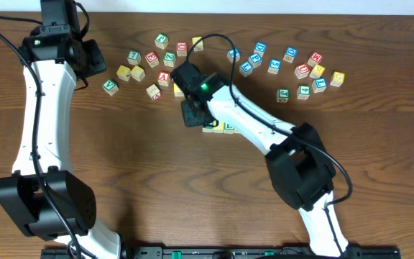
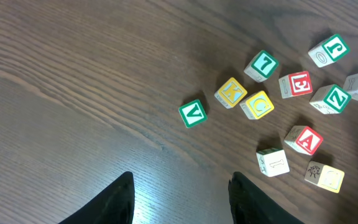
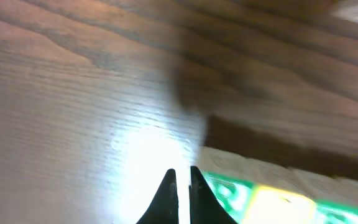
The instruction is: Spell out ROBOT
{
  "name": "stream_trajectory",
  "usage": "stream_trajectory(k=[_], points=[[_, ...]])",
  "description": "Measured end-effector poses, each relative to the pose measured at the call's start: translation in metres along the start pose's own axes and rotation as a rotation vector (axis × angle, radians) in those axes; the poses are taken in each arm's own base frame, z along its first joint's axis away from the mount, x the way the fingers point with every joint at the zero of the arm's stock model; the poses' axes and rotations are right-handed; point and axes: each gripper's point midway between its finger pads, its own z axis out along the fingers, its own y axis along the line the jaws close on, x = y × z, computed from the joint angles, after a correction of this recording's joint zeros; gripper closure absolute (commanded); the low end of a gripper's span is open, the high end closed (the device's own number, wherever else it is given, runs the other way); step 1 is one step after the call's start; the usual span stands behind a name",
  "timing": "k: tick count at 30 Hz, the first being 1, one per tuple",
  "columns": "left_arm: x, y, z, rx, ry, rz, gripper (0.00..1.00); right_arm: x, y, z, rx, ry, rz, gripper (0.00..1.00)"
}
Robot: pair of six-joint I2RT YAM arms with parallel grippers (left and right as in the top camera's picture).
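Your closed right claw (image 3: 180,179) sits beside the row of small wooden letter cubes (image 1: 221,127), probably aligning it; left claw (image 2: 180,186) open.

Shows letter cubes (image 1: 165,59) scattered across the far side of the table (image 1: 157,187). Finds the right gripper (image 1: 192,119) just beside a short row of cubes (image 1: 221,128) mid-table, the left gripper (image 1: 98,62) far left.

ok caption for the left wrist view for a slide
Left gripper open and empty over the wooden table, scattered alphabet cubes lying ahead at upper right.
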Motion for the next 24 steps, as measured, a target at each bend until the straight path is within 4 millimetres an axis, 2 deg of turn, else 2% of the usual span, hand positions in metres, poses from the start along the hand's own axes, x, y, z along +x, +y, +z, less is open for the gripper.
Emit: stream_trajectory(k=[4,7,9,14,16,20,24], points=[[0.000,0.000,0.000,0.000,0.000,0.000,0.52,-0.002,-0.025,-0.033,0.019,0.017,0.036,0.99],[0.000,0.000,0.000,0.000,0.000,0.000,0.51,-0.003,-0.060,-0.056,0.052,0.044,0.102,0.99],[0.000,0.000,0.000,0.000,0.000,0.000,0.52,-0.003,-0.087,-0.062,0.078,0.072,0.156,0.99],[0.000,0.000,0.000,0.000,0.000,0.000,0.51,0.003,-0.151,-0.059,0.138,0.140,0.287,0.99],[0.000,0.000,0.000,0.000,0.000,0.000,0.52,0.009,-0.170,-0.053,0.156,0.163,0.327,0.99],[0.000,0.000,0.000,0.000,0.000,0.000,0.52,0.024,-0.192,-0.038,0.175,0.205,0.374,0.99],[0.000,0.000,0.000,0.000,0.000,0.000,0.51,0.035,-0.200,-0.022,0.177,0.224,0.389,0.99]])
